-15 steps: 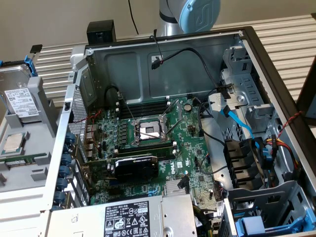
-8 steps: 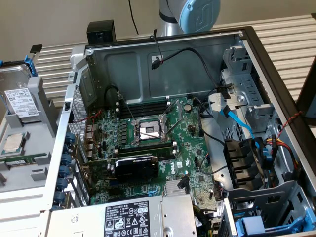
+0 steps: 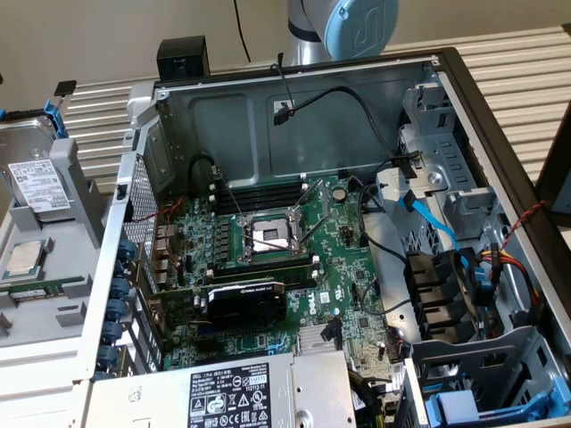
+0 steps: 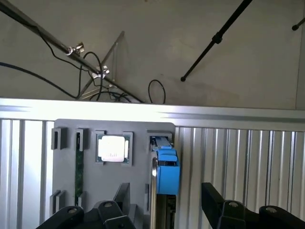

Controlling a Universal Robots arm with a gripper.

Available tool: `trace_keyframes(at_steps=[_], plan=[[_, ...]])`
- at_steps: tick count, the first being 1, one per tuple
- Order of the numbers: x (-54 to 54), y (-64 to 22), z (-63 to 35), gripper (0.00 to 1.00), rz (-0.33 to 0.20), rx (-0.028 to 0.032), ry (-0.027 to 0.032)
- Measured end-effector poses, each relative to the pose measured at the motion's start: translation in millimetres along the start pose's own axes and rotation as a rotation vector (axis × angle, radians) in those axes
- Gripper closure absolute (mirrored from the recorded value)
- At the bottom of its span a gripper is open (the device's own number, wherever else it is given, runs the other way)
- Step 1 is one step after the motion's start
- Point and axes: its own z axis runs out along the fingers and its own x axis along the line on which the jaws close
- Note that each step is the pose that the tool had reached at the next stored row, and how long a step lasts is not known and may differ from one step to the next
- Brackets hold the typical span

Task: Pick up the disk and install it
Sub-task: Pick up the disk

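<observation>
Blue-framed disk (image 4: 167, 174) is standing edgewise in the grey holder (image 4: 102, 186), faces free for gripping | jaws are hanging open by the holder, flanking the disk, empty

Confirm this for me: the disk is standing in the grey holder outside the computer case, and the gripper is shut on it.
One thing is wrong. The gripper is open, not shut on the disk. The wrist view shows its jaws standing apart, clear of the disk's blue frame. The rest holds: the disk stands in the grey holder outside the computer case.
</observation>
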Motion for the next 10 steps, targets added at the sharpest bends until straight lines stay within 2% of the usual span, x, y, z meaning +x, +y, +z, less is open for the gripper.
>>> trace_keyframes(at_steps=[4,8,10], plan=[[0.1,-0.4,6.7,0.3,0.0,-0.0072,-0.0002],[0.1,-0.4,11.1,0.3,0.0,-0.0267,-0.0007],[0.1,-0.4,13.9,0.32,0.0,-0.0331,-0.0009]])
